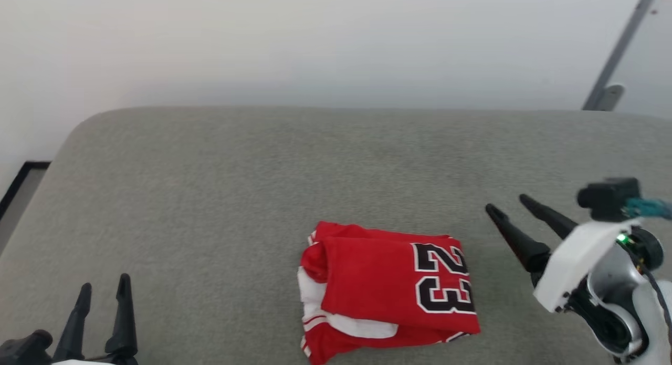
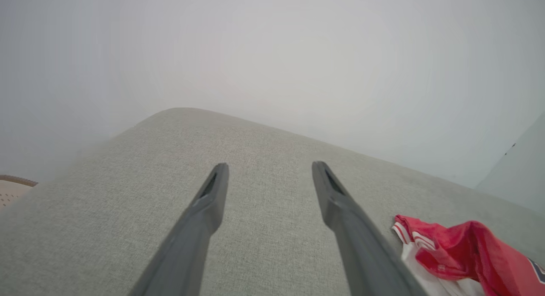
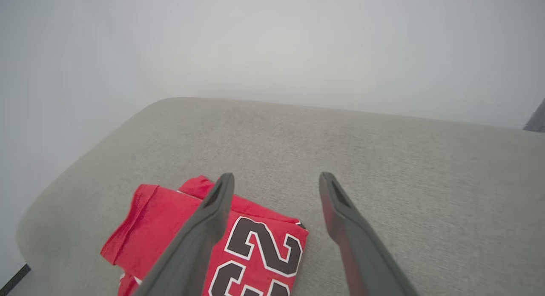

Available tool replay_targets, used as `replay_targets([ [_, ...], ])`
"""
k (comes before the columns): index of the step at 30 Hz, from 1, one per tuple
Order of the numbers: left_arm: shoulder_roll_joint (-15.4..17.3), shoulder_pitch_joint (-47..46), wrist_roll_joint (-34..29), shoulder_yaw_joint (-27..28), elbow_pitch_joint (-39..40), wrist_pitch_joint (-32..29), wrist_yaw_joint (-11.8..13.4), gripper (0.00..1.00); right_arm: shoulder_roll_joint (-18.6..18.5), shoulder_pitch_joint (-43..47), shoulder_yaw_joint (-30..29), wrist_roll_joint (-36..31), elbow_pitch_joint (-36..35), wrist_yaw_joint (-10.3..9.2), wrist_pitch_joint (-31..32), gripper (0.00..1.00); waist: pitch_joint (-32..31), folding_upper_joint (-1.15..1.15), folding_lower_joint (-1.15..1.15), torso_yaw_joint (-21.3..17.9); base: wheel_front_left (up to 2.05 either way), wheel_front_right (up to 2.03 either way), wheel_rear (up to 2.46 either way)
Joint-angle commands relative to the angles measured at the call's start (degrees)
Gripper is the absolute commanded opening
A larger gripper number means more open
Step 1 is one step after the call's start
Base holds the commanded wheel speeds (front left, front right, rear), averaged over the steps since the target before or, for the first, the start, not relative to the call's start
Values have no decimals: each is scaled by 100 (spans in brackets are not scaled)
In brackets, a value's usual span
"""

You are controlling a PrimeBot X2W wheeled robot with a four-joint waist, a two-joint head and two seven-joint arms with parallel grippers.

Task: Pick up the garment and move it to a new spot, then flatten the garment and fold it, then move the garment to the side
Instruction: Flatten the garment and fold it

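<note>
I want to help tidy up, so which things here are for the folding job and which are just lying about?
For the job: the folded red garment; the left fingers, open; the right fingers, open.
Just there: the grey cushion under it; the white wall; the metal bar at upper right.

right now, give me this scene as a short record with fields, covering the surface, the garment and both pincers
surface: grey padded surface, pale wall behind
garment: red garment lying folded on the surface, number 23 facing up, white sleeve fabric showing at its left edge
left pincer: left pincer open, holding nothing, well to the left of the garment
right pincer: right pincer open, holding nothing, to the right of the garment and apart from it
task stage: fold looks done; garment not held
</note>
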State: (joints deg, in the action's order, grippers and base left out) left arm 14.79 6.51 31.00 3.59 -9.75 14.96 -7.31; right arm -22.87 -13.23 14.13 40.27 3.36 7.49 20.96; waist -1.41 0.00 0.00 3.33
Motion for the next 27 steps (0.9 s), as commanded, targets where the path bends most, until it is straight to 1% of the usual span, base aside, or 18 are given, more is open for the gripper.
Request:
replay_targets([
  [1,4,95,-61,70,41,29,-19,100,-31,125,-30,-81,-59,0,-277,100,-64,0,0,-149,0,0,0],
  [2,-3,119,-81,93,47,29,-19,100,-119,182,-7,-226,-80,0,-467,100,-77,0,0,-190,0,0,0],
  [4,-2,149,-144,122,79,29,-19,100,-145,316,-37,-293,-57,0,-876,100,-111,0,0,-261,0,0,0],
  [5,-2,149,-144,122,79,29,-19,100,-145,316,-37,-293,-57,0,-876,100,-111,0,0,-261,0,0,0],
  [7,-7,222,-189,154,96,29,-19,100,-229,427,-57,-451,3,0,-1262,100,-148,0,0,-322,0,0,0],
  [13,23,350,-218,152,160,29,-19,100,-228,746,-300,-984,339,0,-2303,100,-234,0,0,-449,0,0,0],
  [16,127,384,-164,5,204,29,-19,100,-183,869,-455,-1215,554,0,-2690,100,-270,0,0,-483,0,0,0],
  [20,244,489,-93,-125,229,29,-19,100,-128,1068,-658,-1530,814,0,-3182,100,-320,0,0,-488,0,0,0],
  [23,357,564,-2,-207,201,29,-19,100,5,1301,-918,-1770,1009,0,-3487,100,-369,0,0,-456,0,0,0],
  [27,463,620,94,-243,177,29,-19,100,153,1538,-1047,-1849,1065,0,-3598,100,-408,0,0,-403,0,0,0],
])
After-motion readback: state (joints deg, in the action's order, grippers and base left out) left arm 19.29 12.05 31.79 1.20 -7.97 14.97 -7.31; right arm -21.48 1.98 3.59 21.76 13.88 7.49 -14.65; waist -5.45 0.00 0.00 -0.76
